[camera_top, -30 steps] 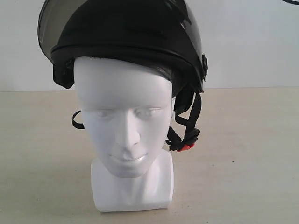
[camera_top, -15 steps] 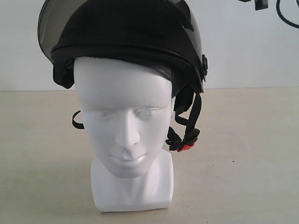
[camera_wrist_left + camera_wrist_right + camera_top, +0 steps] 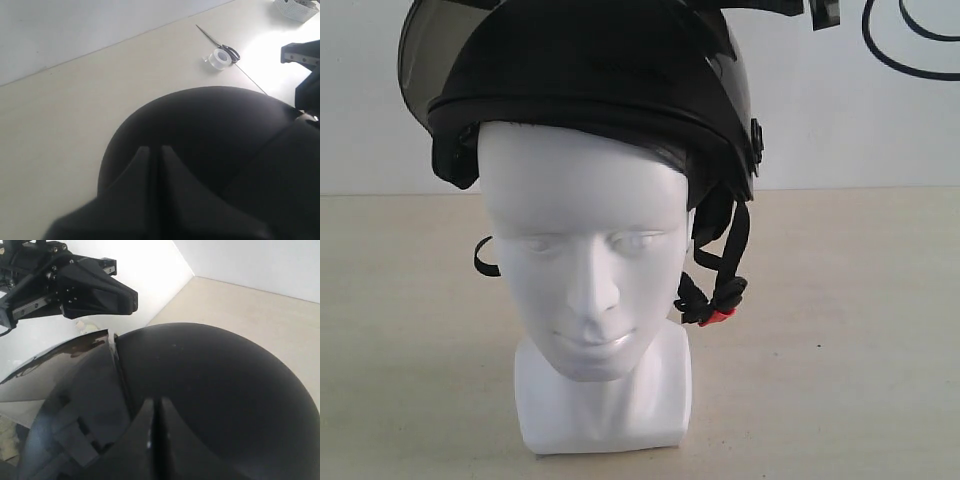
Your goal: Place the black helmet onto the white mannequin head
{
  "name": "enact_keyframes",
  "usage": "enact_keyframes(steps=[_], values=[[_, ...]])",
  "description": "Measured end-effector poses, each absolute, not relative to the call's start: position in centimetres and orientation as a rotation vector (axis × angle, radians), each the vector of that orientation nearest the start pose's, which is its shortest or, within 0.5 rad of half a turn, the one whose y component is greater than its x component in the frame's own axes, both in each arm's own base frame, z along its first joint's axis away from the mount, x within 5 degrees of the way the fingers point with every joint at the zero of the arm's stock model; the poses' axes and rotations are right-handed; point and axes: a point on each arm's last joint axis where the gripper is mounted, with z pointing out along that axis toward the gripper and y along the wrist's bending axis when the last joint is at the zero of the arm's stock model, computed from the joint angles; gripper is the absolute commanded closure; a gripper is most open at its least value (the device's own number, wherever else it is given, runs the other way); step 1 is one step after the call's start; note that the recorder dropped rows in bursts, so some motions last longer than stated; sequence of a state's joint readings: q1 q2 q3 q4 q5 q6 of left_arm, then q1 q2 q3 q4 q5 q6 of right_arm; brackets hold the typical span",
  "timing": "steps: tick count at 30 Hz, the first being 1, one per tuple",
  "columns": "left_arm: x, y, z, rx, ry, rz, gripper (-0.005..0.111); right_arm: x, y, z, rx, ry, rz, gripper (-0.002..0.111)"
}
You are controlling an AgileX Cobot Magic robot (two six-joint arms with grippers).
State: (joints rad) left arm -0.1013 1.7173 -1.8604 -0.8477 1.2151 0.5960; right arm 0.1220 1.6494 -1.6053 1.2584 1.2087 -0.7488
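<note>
The black helmet (image 3: 590,80) is sitting on the white mannequin head (image 3: 585,260), mid-scene. Your left gripper (image 3: 155,156) and right gripper (image 3: 156,410) are hovering at its crown, each with fingers pressed together, holding nothing.

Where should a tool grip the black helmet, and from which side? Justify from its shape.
Probably the lower rim of the black helmet, from either side: the dome is smooth and round, nothing to pinch, while the rim overhangs the white mannequin head there.

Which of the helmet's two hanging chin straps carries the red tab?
The right-hand strap in the exterior view, beside the white mannequin head: a red tab sits at its lower end. The left-hand strap is a plain black loop.
</note>
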Motion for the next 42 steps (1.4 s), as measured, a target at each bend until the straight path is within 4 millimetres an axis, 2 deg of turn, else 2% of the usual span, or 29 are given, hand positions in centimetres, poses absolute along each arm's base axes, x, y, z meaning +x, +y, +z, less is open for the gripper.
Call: enact_keyframes(steps=[12, 26, 28, 36, 40, 42], values=[[34.7, -12.1, 42.7, 0.770, 2.137, -0.894, 0.102, 32.6, 12.1, 41.5, -0.635, 1.988, 1.298, 0.109], [34.8, -12.0, 42.5, 0.777, 2.156, -0.852, 0.102, 31.7, 12.9, 42.4, -0.653, 1.957, 1.305, 0.109], [34.9, -11.5, 42.4, 0.772, 2.169, -0.824, 0.102, 31.7, 12.9, 42.4, -0.654, 1.957, 1.304, 0.109], [36.0, -7.4, 42.2, 0.685, 2.195, -0.716, 0.102, 32.0, 12.4, 42.1, -0.645, 1.978, 1.244, 0.109], [36.1, -7.3, 41.7, 0.725, 2.191, -0.692, 0.102, 32.3, 12.2, 41.8, -0.666, 1.985, 1.171, 0.109], [36.4, -7.3, 40.4, 0.759, 2.211, -0.693, 0.102, 32.4, 12.2, 41.8, -0.658, 1.981, 1.152, 0.109]])
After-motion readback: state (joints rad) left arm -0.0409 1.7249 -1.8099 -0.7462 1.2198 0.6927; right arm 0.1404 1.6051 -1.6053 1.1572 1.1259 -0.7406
